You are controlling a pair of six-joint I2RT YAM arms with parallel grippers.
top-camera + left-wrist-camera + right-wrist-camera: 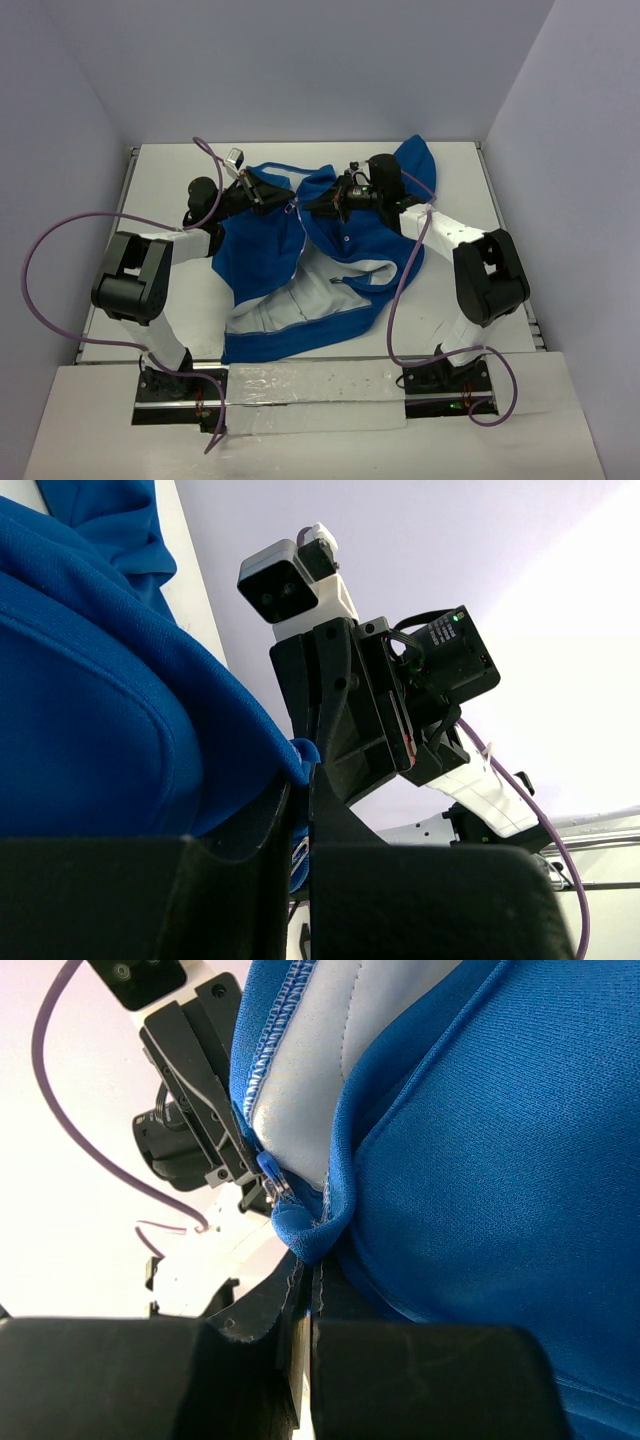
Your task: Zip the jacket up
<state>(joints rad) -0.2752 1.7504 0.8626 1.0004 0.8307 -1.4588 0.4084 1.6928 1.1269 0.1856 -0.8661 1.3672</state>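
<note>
The royal-blue jacket lies spread in the middle of the table, and its pale grey-white lining shows at the near side. My left gripper is shut on a blue front edge of the jacket, with a bit of silvery zipper between the fingers. My right gripper faces it from the right, shut on the other front edge. In the right wrist view the zipper slider with a blue pull sits just above my right gripper. The two grippers are close together.
White table inside pale walls. Purple cables loop from each arm. A fold of jacket lies behind the right arm. The right arm's gripper body shows in the left wrist view.
</note>
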